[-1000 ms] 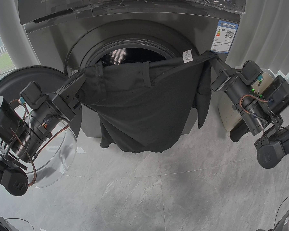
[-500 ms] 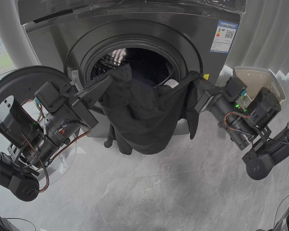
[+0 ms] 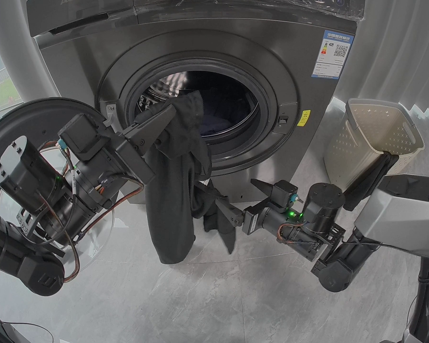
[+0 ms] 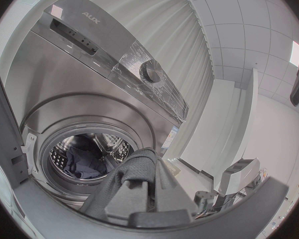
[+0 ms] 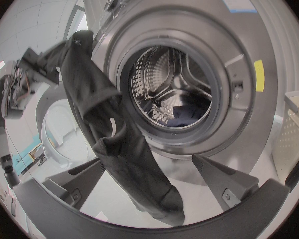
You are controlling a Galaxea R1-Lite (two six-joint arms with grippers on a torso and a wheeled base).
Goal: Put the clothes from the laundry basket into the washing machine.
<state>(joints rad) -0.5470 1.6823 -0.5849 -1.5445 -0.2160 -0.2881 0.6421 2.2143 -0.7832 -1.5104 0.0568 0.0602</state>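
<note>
Left gripper (image 3: 166, 116): clenched on one bunched corner of the black garment (image 3: 171, 206), held up at the left edge of the drum opening (image 3: 224, 105).

Right gripper (image 3: 235, 190): released, fingers spread wide, low in front of the machine below the door ring. In the right wrist view the garment's tail hangs between its spread fingers. Whether the cloth touches a finger, I cannot tell.

Change: one second ago both grippers held the garment stretched across the opening. Half a second ago they had sunk and closed in, and the cloth sagged. Now the right gripper has let go and dropped, so the garment hangs from the left gripper alone.

Judgement: the garment is not yet loaded. Only its gripped corner is at the mouth. The rest hangs outside, down the front panel nearly to the floor. The tail probably has to be gathered and pushed in.

Materials and shapes:
- Garment: matte black knit, limp, in long vertical folds.
- Washing machine (image 3: 252, 48): brushed grey metal, round port. The steel drum is perforated and ribbed, with a dark blue cloth (image 5: 186, 113) lying in it.
- Door (image 3: 28, 120): swung open to the left, with a clear domed glass.
- Laundry basket (image 3: 367, 134): cream perforated plastic, to the right of the machine, a dark item draped over its rim.
- Floor: glossy grey veined tile.
</note>
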